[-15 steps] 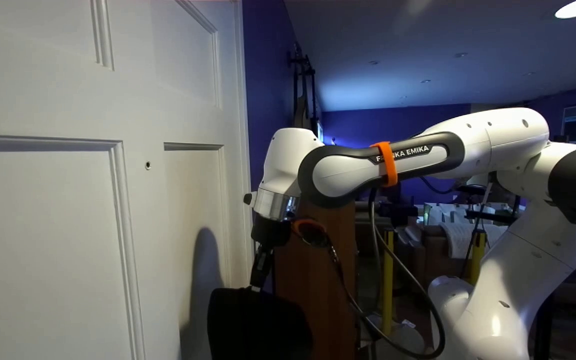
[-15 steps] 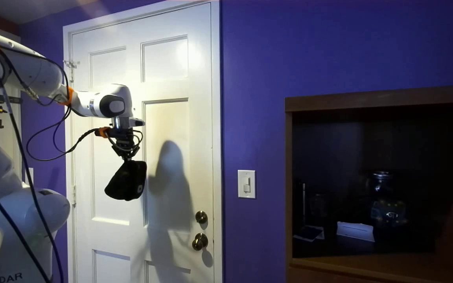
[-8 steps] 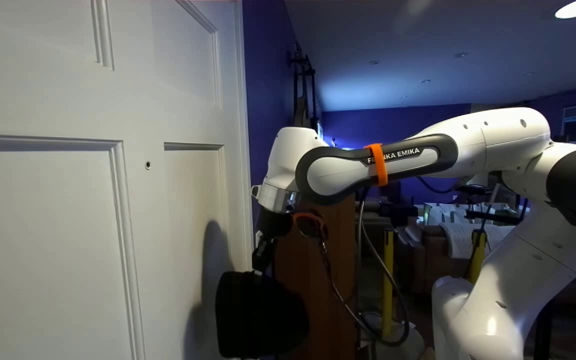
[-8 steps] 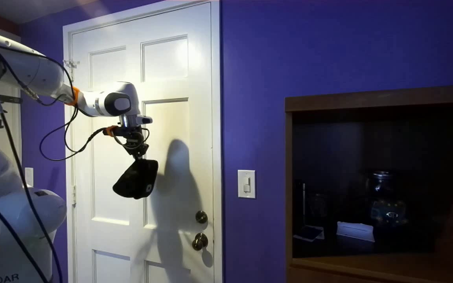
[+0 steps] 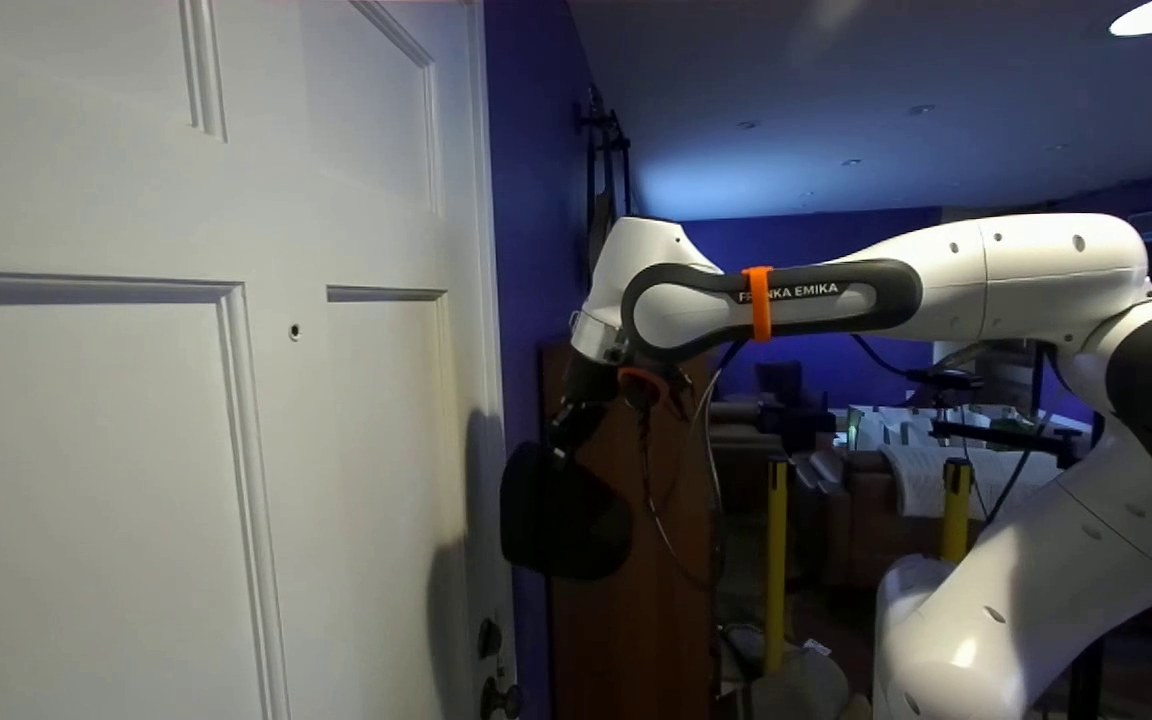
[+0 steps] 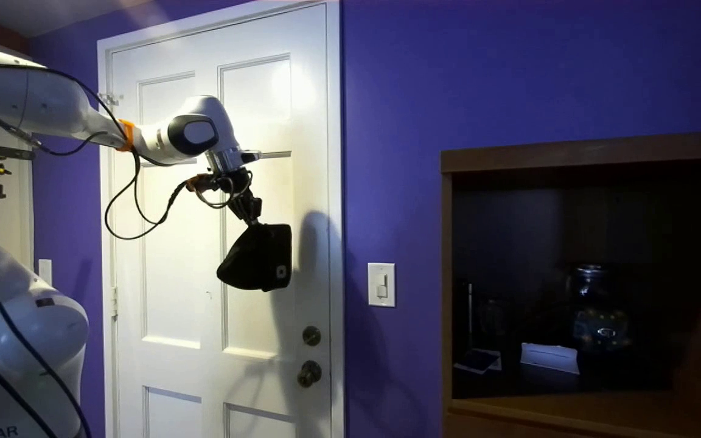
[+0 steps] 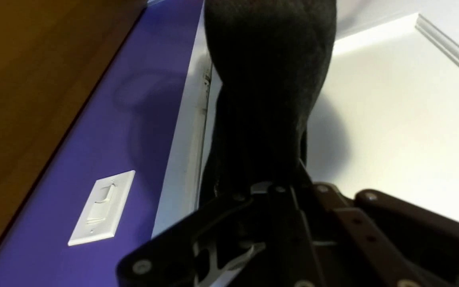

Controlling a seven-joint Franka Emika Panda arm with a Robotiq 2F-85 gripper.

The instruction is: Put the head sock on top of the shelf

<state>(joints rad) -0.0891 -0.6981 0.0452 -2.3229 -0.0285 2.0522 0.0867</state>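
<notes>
Head sock [image 6: 256, 258] hangs before the white door [image 6: 174, 298], apart from the shelf [image 6: 588, 152].

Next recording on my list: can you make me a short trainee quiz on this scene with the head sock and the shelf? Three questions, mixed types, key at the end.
1. True or false: In an exterior view, the light switch shows between the white door and the shelf.

2. Multiple choice: Where is the head sock?
A) Lying on top of the shelf
B) Hanging from the end effector
C) Inside the shelf

3. Short answer: In an exterior view, what colour is the strap wrapped around the arm?

Key: 1. True. 2. B. 3. Orange.
</notes>
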